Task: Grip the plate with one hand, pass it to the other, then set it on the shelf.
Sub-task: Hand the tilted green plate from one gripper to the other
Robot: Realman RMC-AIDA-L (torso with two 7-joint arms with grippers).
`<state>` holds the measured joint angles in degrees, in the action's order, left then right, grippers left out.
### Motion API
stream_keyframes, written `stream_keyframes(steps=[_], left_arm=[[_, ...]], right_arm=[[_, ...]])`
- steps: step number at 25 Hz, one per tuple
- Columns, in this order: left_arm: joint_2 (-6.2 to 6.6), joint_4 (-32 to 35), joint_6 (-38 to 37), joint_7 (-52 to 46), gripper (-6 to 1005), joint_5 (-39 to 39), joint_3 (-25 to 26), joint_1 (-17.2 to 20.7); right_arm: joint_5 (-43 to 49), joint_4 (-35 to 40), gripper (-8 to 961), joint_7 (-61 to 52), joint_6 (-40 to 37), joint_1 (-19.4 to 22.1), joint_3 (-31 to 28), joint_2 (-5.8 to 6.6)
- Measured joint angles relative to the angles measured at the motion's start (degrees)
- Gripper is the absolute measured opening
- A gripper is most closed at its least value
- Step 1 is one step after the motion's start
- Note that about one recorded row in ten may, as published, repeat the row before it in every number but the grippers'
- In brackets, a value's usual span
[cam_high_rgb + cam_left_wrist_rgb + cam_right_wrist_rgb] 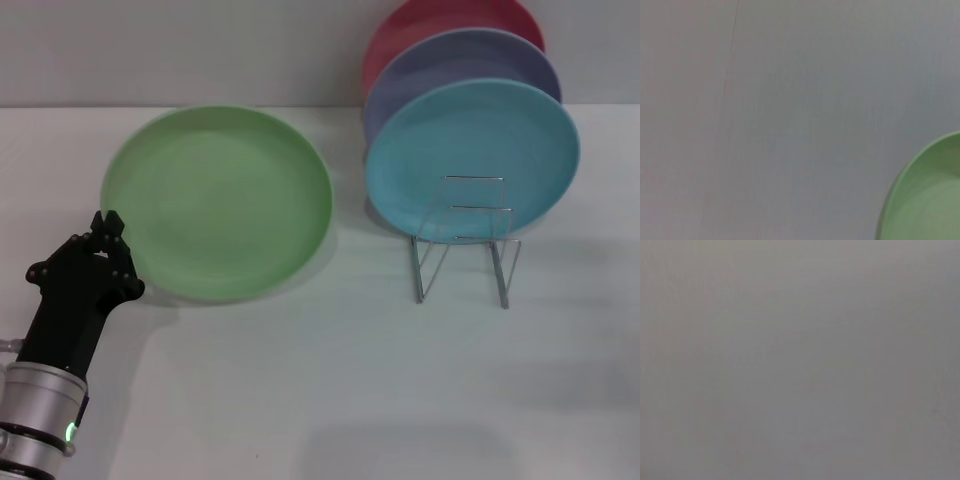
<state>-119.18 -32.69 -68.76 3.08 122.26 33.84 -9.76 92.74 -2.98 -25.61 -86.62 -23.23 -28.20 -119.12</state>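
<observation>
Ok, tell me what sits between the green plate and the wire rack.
Nothing: in the head view only bare white table separates the plate from the shelf.

No text, label, brand, number or sign can be read in any of the three views.
</observation>
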Motion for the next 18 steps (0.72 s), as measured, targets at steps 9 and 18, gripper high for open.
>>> stream_keyframes(steps=[9, 18], left_arm=[[0.0, -0.3, 0.15, 0.0, 47, -0.01, -0.22, -0.71], [0.0, -0.88, 1.6, 0.0, 49, -0.89, -0.48, -1.74]], right_arm=[[0.43, -6.27, 720, 4.04, -7.57, 4.49, 9.31, -0.21], [0.66, -16.47, 717, 15.14, -9.97, 6.63, 17.4, -0.16]])
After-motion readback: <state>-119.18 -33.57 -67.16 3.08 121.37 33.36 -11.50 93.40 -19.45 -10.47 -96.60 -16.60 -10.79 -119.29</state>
